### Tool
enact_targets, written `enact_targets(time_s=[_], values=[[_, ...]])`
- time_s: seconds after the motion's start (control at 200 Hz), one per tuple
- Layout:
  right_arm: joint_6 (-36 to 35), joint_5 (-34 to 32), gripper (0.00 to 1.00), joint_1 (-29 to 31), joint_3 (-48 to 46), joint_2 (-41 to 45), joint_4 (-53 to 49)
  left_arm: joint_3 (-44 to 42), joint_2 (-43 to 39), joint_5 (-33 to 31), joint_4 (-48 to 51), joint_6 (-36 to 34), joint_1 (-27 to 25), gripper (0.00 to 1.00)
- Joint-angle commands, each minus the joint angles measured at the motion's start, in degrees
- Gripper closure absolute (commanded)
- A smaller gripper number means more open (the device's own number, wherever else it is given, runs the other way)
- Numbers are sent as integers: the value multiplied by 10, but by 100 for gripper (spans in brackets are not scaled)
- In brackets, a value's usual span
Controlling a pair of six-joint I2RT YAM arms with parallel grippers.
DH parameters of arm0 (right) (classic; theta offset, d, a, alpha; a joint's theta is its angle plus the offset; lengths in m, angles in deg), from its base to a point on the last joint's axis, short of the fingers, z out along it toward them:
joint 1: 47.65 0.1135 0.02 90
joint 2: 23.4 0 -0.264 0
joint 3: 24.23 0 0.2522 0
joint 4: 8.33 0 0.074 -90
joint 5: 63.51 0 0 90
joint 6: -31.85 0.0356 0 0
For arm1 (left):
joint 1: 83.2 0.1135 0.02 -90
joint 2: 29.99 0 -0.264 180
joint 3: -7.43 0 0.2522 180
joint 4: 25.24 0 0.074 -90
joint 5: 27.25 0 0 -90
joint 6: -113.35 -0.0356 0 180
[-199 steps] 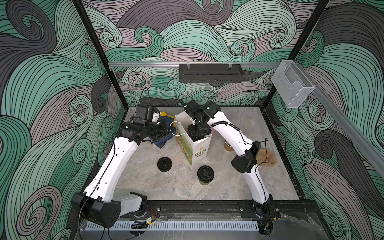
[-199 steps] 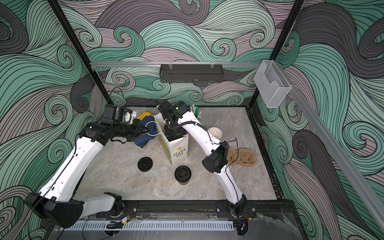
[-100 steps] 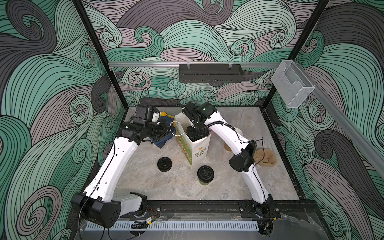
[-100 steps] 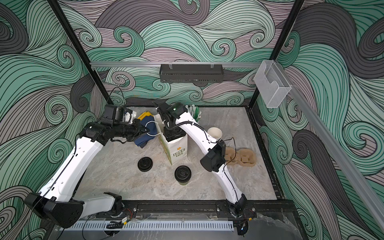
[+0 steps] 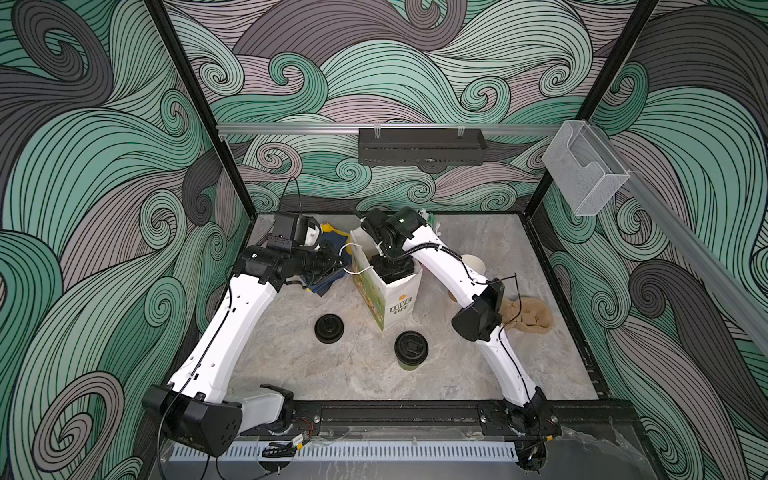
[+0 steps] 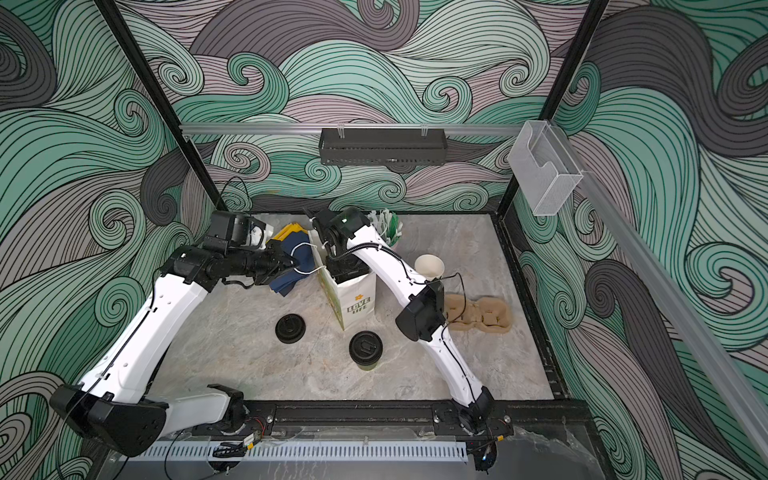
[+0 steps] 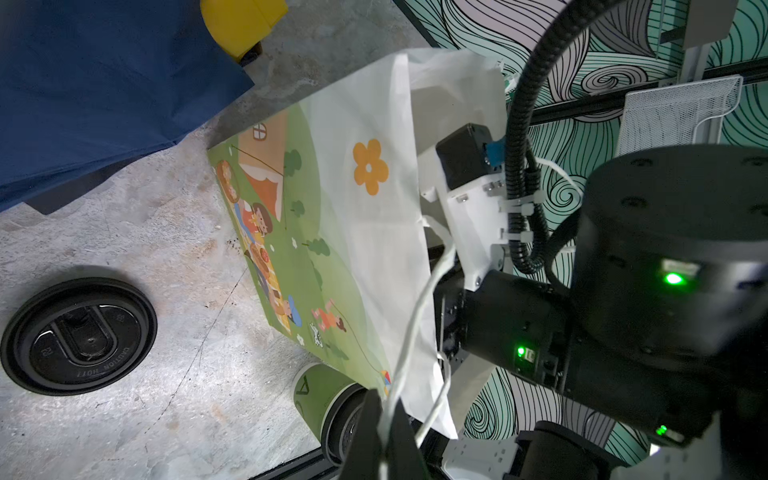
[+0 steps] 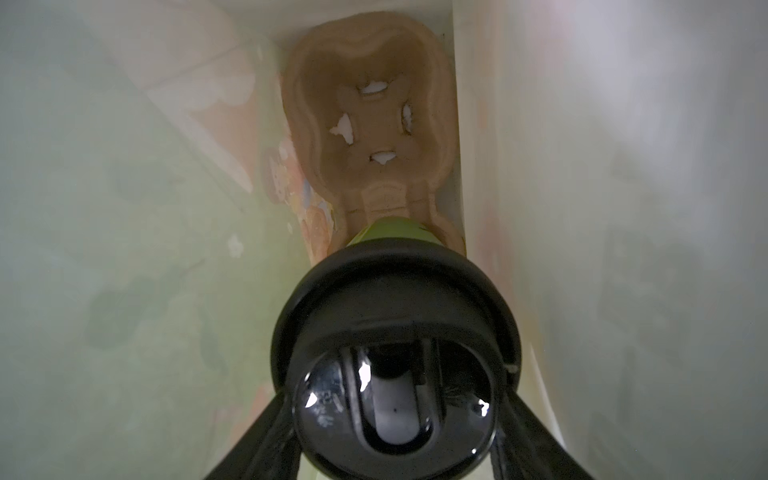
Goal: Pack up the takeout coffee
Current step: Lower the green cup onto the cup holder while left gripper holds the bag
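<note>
Mid-frame in both top views the bag (image 5: 395, 301) stands on the bench (image 5: 332, 374), a lidded cup (image 5: 411, 348) just below it, a loose lid (image 5: 328, 328) lower left, a carrier (image 5: 534, 318) right, and a second lidded cup (image 8: 395, 332) inside the bag.

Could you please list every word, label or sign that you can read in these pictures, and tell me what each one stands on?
"LOVE LIFE": printed on the narrow white side of the paper bag, in both top views.
"CAUTION HOT": embossed on the loose black lid, left wrist view; its smaller marks are too small to read.
Not readable: a dark mark on the green cup beside the bag, and blurred embossing on the bagged cup's lid.
</note>
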Motion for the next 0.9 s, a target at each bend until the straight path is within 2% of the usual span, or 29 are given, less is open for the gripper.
enact_targets(time_s=[0.0, 0.615, 0.895], values=[[1, 0, 42, -3, 14, -7, -109, -4, -9, 6, 3, -6, 4, 94], [-11, 12, 43, -5, 25, -43, -104, -11, -9, 6, 0, -5, 3, 95], [-6, 8, 44, -4, 23, -25, -104, -11, -10, 6, 0, -5, 4, 94]])
